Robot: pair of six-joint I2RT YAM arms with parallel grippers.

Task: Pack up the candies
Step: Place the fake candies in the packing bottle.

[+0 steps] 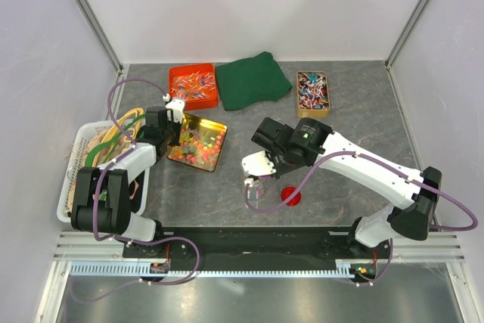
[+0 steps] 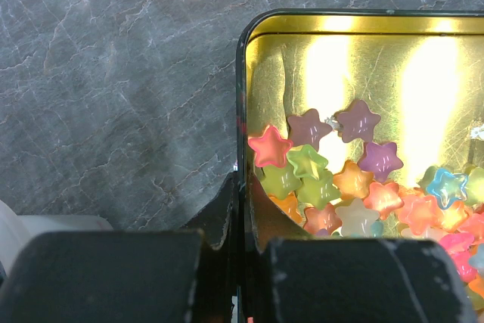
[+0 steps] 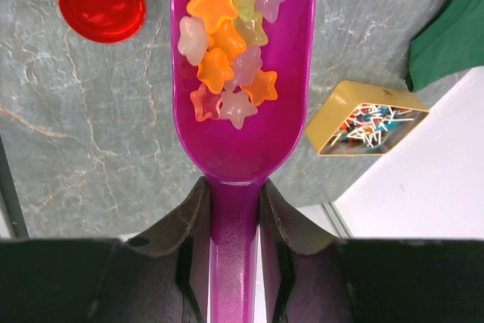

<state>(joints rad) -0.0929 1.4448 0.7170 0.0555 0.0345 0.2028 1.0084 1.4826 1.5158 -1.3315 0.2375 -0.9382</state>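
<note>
The candies (image 2: pixel 340 179) are small star-shaped pieces in orange, pink, green and purple, lying in an open gold tin (image 2: pixel 302 58). The tin also shows in the top view (image 1: pixel 210 128). My left gripper (image 2: pixel 242 191) is shut on the tin's left wall, one finger outside and one inside; it is at the tin's left edge in the top view (image 1: pixel 170 132). My right gripper (image 3: pixel 234 191) is shut on the handle of a purple scoop (image 3: pixel 242 149) that holds several candies (image 3: pixel 227 43). In the top view the scoop (image 1: pixel 254 187) hangs over the table right of the tin.
A red lid (image 1: pixel 290 196) lies beside the scoop and shows in the right wrist view (image 3: pixel 102 1). At the back are an orange tray (image 1: pixel 193 85) of small sticks, a green cloth (image 1: pixel 253 79) and a yellow box (image 1: pixel 312 94) of small sticks. A white basket (image 1: pixel 79 187) stands at far left.
</note>
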